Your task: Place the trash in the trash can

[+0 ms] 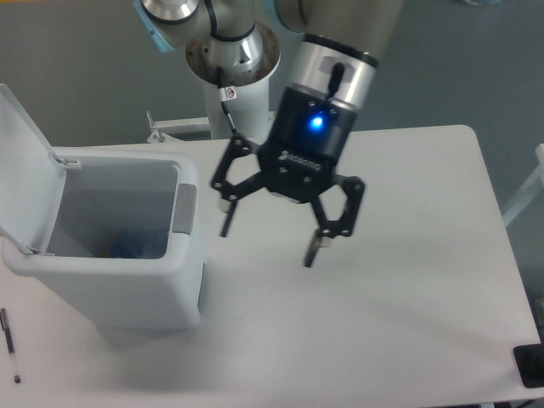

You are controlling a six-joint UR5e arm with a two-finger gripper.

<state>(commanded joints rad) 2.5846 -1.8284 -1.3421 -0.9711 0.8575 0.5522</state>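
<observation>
While its two fingers are spread wide and hold nothing, the end effector (269,243) hangs above the white worktop (408,280), just to the right of the trash can (119,289). The white print on its black body is too blurred to read. Inside the can, the trash (127,246) is only a dim bluish shape at the bottom. A thin black pen (9,343) lies at the left edge.

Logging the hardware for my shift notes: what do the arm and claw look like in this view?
The arm has silvery metal joints with pale blue caps. Its wrist is a silver cylinder leading into a black housing printed ROBOTIQ in white, with a blue light lit above the lettering. A thin black cable runs down the wrist. The claw is black, with two linkage fingers studded with small silver pins.
</observation>
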